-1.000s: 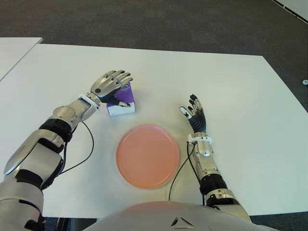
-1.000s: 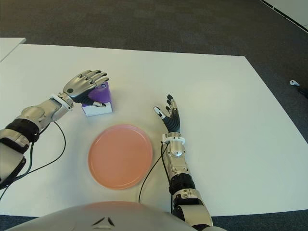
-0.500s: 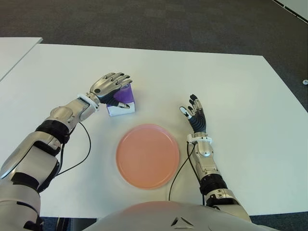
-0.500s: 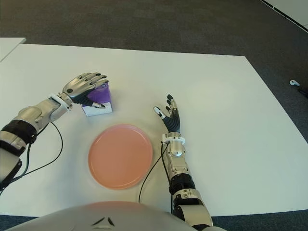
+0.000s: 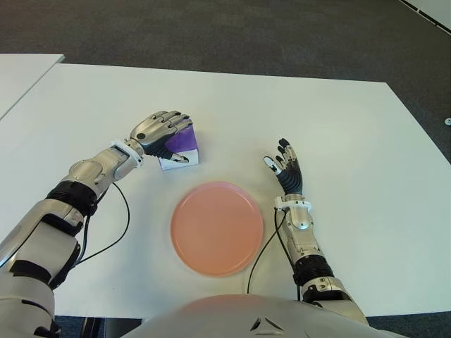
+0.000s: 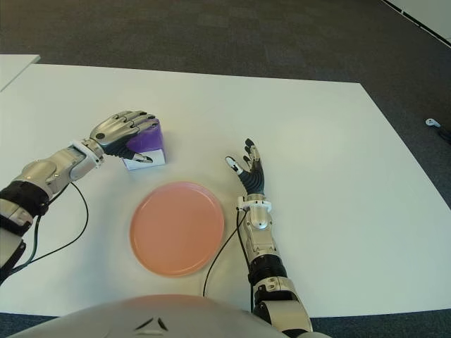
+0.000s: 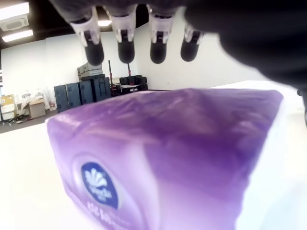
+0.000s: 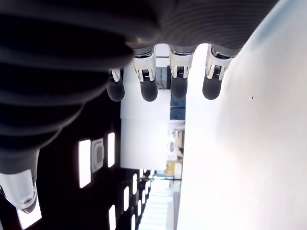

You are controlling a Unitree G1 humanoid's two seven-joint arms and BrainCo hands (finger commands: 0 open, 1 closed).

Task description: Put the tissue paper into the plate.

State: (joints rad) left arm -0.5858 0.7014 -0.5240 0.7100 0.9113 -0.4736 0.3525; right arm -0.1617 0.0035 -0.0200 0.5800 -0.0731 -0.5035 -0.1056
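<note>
The tissue paper [image 5: 177,146] sat on the desk [image 5: 338,127] just beyond the plate [image 5: 216,227], the left hand [image 5: 159,129] holding its fingers open over it, the right hand [image 5: 287,171] open beside the plate.

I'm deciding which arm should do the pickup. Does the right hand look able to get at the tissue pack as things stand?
Probably not easily. The tissue pack sits under the left hand, whose fingers are open over it, while the right hand shows open beyond the pink plate's right side, well apart from it.

Head stereo overhead table [image 5: 338,120]; wrist cameras close-up.
</note>
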